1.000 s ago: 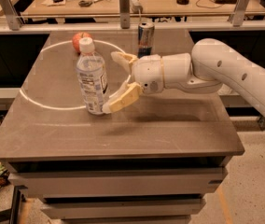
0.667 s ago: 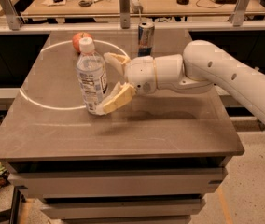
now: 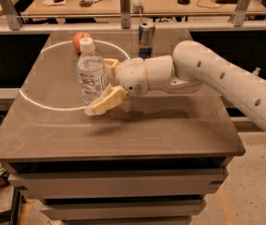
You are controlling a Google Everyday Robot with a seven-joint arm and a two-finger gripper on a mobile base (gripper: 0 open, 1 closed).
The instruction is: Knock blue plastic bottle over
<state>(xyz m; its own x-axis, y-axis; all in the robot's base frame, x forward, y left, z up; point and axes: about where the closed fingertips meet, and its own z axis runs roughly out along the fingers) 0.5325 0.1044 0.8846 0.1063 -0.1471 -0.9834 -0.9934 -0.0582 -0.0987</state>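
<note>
The blue plastic bottle, clear with a white cap and a white label, stands upright on the grey table at its left middle. My gripper reaches in from the right and is open, right against the bottle's right side. One tan finger lies low by the bottle's base and looks to be touching it. The other finger sits higher, behind the bottle's shoulder.
A slim blue-and-silver can stands at the table's back, behind my wrist. A red apple lies at the back left, just behind the bottle. A white circle line is drawn on the tabletop. A cluttered bench runs behind the table.
My gripper has moved left until its fingers are at the bottle's side. The bottle still stands upright in about the same spot.
</note>
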